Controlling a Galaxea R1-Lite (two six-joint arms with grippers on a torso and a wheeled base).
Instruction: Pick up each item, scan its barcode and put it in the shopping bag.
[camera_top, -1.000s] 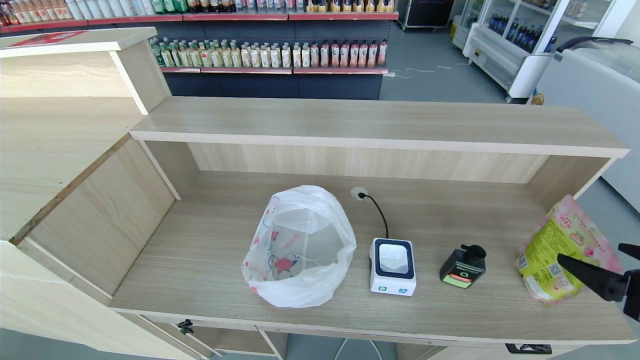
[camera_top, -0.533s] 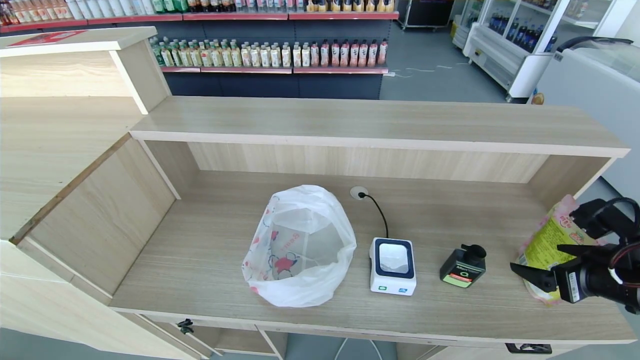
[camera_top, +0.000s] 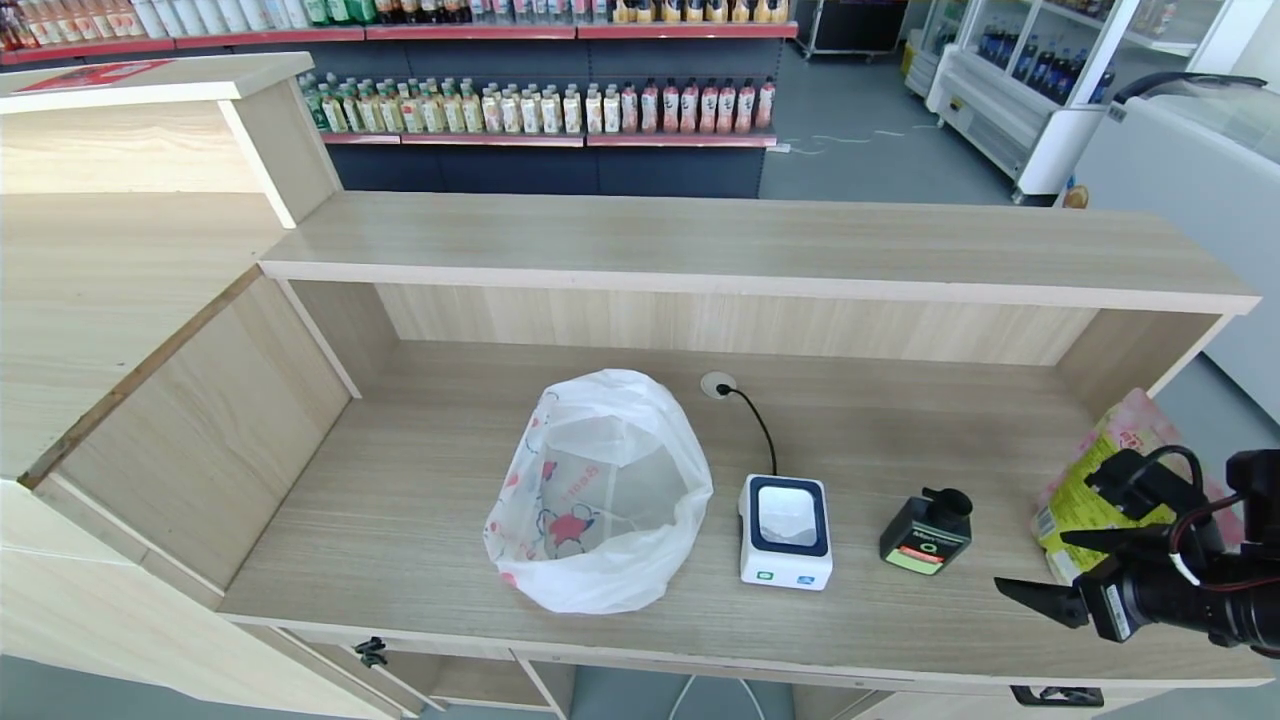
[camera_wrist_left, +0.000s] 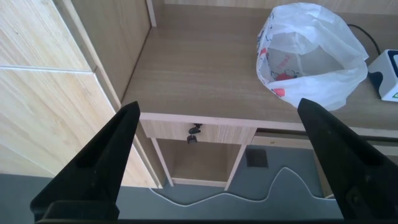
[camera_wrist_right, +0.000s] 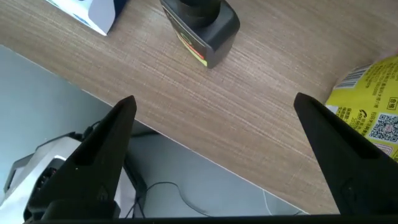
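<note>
A white plastic shopping bag (camera_top: 600, 490) stands open on the wooden counter (camera_top: 420, 520), with a white barcode scanner (camera_top: 786, 530) just right of it. A small black bottle (camera_top: 927, 532) lies right of the scanner. A yellow and pink pouch (camera_top: 1090, 480) stands at the counter's right end. My right gripper (camera_top: 1035, 565) hangs open over the front edge, between bottle and pouch, holding nothing. Its wrist view shows the gripper (camera_wrist_right: 214, 155), the bottle (camera_wrist_right: 202, 28) and the pouch (camera_wrist_right: 373, 106). My left gripper (camera_wrist_left: 217, 162) is open below the counter's front left, with the bag (camera_wrist_left: 311, 56) beyond it.
A raised wooden ledge (camera_top: 750, 250) runs behind the counter and a side wall closes the left end. The scanner's cable (camera_top: 755, 425) leads to a hole in the counter. Below the front edge is a drawer with a lock (camera_wrist_left: 194, 132). Store shelves of bottles stand far behind.
My right arm has come in from the right edge, moving leftward and toward the front, across the pouch and closer to the black bottle. The items on the counter have not moved.
</note>
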